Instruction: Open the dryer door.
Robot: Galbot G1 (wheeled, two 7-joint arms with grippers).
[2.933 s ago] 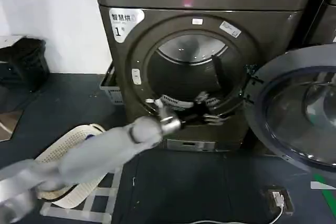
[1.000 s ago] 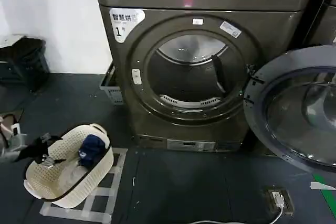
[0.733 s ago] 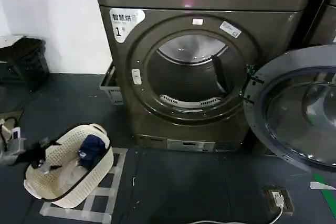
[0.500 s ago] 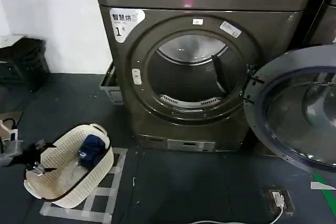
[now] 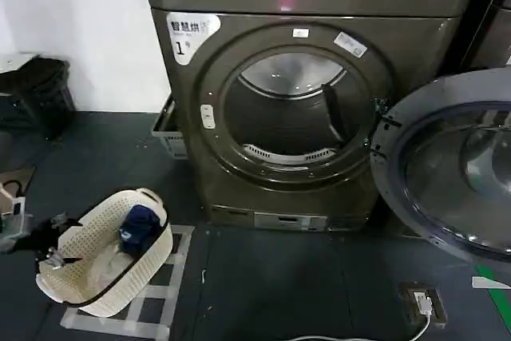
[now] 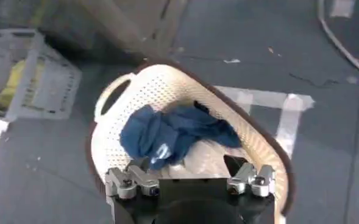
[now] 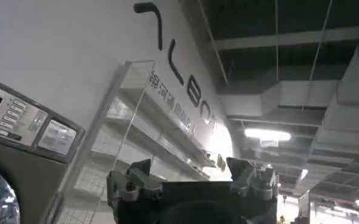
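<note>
The dryer door (image 5: 447,169) hangs wide open on the right of the machine with the 1 sticker (image 5: 192,35), so the job looks done. The left pincer (image 6: 190,181) has pulled back from the drum and now sits open over the white basket (image 6: 136,91) on the floor. The right pincer (image 7: 191,181) is open too, pointing up at the ceiling.

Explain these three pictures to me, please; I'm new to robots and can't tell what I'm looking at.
The wide picture comes from a camera on the robot's head. It faces a dryer whose round door already hangs open on the right, so the drum shows. On the floor lies a white basket with blue clothing. The other two pictures come from cameras on the robot's wrists. The left gripper hovers open above the basket, holding nothing. The right gripper is also open and empty, pointing up toward a wall and ceiling lights.
</note>
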